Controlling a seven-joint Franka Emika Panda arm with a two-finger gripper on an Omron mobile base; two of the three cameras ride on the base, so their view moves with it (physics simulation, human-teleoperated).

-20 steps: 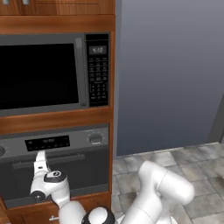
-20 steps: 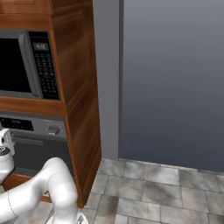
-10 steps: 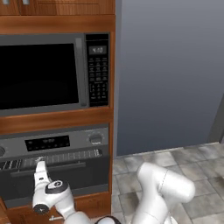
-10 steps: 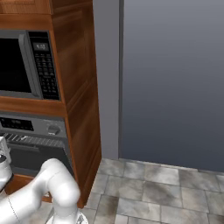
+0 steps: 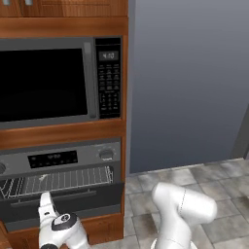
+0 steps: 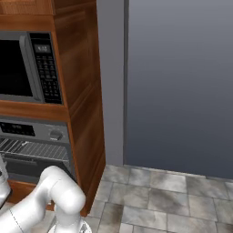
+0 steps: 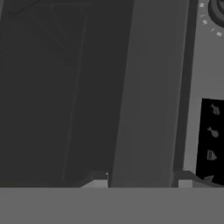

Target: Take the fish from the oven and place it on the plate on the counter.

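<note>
1. Gripper [image 7: 140,183] seen in hand view: two finger tips [image 7: 99,179] low at 6 o'clock, spread apart, one on each side of a grey bar, the door handle [image 7: 146,87]. Contact with the bar cannot be told.
2. Same gripper [image 5: 46,204] in left base view at 7 o'clock, pointing up at the door handle [image 5: 58,197].
3. Oven [image 5: 61,182] door tipped partly open at the top; wire rack [image 5: 58,179] visible in the gap, below the display [image 5: 52,158] and knob [image 5: 106,154].
4. Fish cannot be made out on the rack.
5. Microwave [image 5: 58,80] at 10 o'clock, directly above the oven, set in wooden cabinetry [image 5: 63,133].
6. Right base view: oven [image 6: 36,150] at 8 o'clock, grey wall panel [image 6: 177,82] at 2 o'clock, tiled floor [image 6: 159,195] at 5 o'clock.
</note>
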